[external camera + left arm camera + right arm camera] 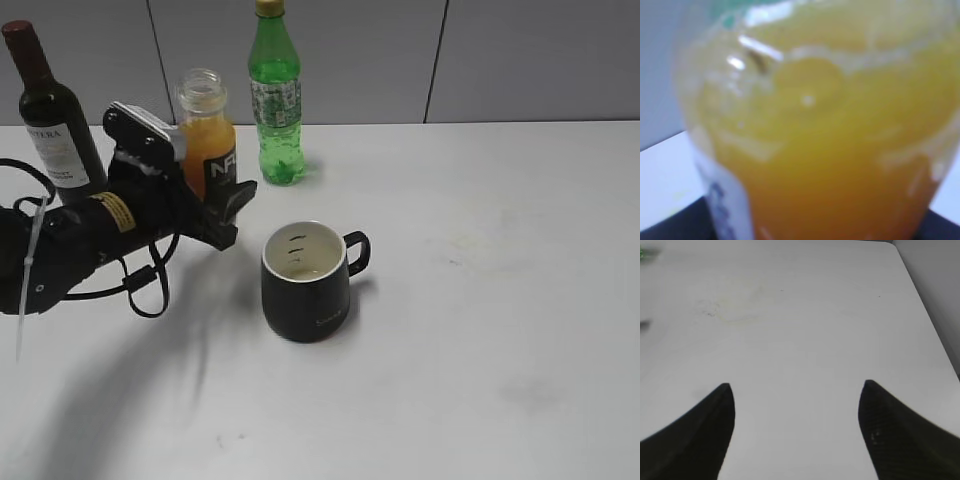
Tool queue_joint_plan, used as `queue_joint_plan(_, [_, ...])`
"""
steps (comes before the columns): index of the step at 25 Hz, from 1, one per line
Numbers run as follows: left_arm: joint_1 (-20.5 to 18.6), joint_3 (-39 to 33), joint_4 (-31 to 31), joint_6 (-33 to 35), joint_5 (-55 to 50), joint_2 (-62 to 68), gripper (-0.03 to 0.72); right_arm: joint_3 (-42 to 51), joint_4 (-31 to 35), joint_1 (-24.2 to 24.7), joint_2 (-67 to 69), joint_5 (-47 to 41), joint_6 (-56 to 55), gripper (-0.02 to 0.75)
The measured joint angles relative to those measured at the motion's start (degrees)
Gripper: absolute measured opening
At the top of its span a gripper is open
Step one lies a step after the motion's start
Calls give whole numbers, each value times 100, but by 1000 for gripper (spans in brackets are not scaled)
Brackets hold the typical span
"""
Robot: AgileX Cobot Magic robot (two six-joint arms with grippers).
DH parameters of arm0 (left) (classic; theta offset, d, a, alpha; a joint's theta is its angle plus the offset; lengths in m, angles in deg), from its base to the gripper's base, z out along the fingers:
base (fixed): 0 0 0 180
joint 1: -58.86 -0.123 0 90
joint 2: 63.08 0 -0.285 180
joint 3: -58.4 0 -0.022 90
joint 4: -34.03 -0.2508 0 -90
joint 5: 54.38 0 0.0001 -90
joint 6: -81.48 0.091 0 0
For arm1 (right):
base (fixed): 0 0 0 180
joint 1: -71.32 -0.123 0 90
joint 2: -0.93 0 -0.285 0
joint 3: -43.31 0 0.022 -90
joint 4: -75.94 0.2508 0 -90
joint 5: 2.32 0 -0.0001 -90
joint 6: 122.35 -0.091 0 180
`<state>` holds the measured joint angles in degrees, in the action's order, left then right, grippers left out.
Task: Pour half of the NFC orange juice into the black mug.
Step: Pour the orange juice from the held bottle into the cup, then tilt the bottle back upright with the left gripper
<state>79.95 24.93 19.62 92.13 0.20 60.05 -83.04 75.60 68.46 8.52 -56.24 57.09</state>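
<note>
The NFC orange juice bottle (205, 135), capless with a black label, stands upright at the left between the fingers of my left gripper (224, 190), which is shut on its lower body. In the left wrist view the bottle (815, 150) fills the frame as blurred orange liquid. The black mug (305, 290) stands on the table just right of and in front of the bottle, its handle to the right and its white inside showing small black marks. My right gripper (797, 390) is open and empty over bare table; it does not show in the exterior view.
A dark wine bottle (50, 110) stands at the back left behind my left arm. A green soda bottle (276, 100) stands at the back, just right of the juice. A black cable loop (148, 285) hangs under the left arm. The white table (480, 300) stretches to the right.
</note>
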Motion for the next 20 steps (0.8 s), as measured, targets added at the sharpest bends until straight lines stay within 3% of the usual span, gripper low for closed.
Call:
queue_joint_plan(8, [17, 16, -21, 670, -270, 0, 469, 0, 0, 0, 0, 0, 0, 585])
queue_joint_plan(20, [17, 153, -6, 2397, -577, 0, 469, 0, 0, 0, 0, 0, 0, 585])
